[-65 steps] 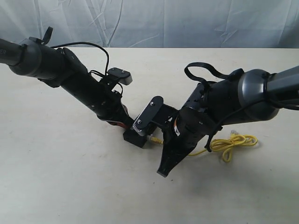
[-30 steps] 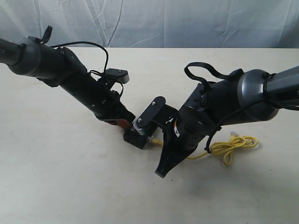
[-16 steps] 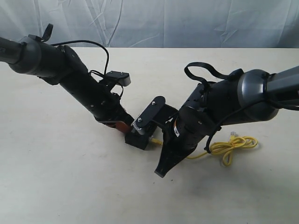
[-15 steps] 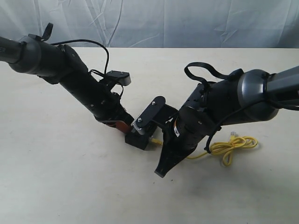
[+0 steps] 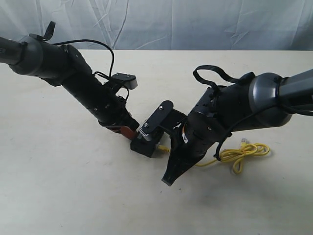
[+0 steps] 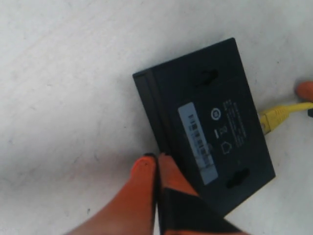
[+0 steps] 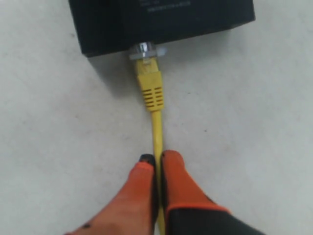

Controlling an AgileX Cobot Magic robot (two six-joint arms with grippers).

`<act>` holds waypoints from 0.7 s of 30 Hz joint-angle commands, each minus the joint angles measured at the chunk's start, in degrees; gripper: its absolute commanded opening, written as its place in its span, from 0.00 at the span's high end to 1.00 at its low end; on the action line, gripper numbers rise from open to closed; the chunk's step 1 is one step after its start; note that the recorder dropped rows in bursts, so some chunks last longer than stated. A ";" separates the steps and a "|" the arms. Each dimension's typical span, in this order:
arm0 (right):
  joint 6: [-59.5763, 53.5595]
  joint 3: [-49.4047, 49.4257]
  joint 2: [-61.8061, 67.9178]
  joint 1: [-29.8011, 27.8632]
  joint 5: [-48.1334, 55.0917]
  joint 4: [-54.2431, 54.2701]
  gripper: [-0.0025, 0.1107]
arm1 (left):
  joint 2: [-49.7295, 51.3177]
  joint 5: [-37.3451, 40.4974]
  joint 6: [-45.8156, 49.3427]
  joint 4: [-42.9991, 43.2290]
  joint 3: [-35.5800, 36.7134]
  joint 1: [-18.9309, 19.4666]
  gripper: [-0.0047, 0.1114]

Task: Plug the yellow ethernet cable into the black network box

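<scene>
The black network box [image 6: 210, 122] lies flat on the table with its pale label [image 6: 197, 142] facing up. My left gripper [image 6: 156, 159] is shut with nothing between its orange fingertips, which touch the box's side edge. The yellow ethernet cable [image 7: 157, 129] runs straight from my right gripper [image 7: 157, 159], which is shut on the cord, to its plug [image 7: 149, 83] at the mouth of a port in the box [image 7: 161, 19]. In the exterior view the box [image 5: 143, 147] sits between the left gripper [image 5: 133, 137] and the right gripper [image 5: 172, 150]. The cable's knotted loop [image 5: 244, 152] trails to the right.
The cable's free plug [image 5: 244, 140] lies beside the loop on the pale tabletop [image 5: 73, 186]. A wrinkled grey backdrop [image 5: 171, 24] stands behind the table's far edge. The right arm's bulky wrist [image 5: 215, 122] hangs over the cord.
The left arm has shifted slightly and pressed closer to the box, which moved a touch to the right. The right gripper still holds the cord in the same spot.
</scene>
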 commanded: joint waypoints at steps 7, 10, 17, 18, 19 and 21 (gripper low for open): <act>0.02 -0.18 -0.47 0.02 -1.51 0.05 0.99 | -0.60 0.67 -0.07 -0.30 -0.24 -0.11 0.96; 0.02 -0.18 -0.47 0.02 -1.51 0.05 0.99 | -0.60 0.54 -0.07 0.64 -0.24 -0.11 0.96; 0.02 -0.18 -0.47 0.02 -1.65 0.05 0.91 | -0.60 0.27 -0.07 1.55 -0.24 -0.11 0.96; 0.02 -0.18 -0.47 0.02 -1.65 0.05 0.85 | -0.60 0.27 -0.07 1.69 -0.24 -0.11 0.96; 0.02 -0.18 -0.47 0.02 -1.65 0.05 0.79 | -0.60 0.27 -0.07 1.82 -0.24 -0.11 0.96; 0.02 -0.18 -0.47 0.02 -1.55 0.05 0.66 | -0.60 0.13 -0.07 1.93 -0.24 -0.11 0.96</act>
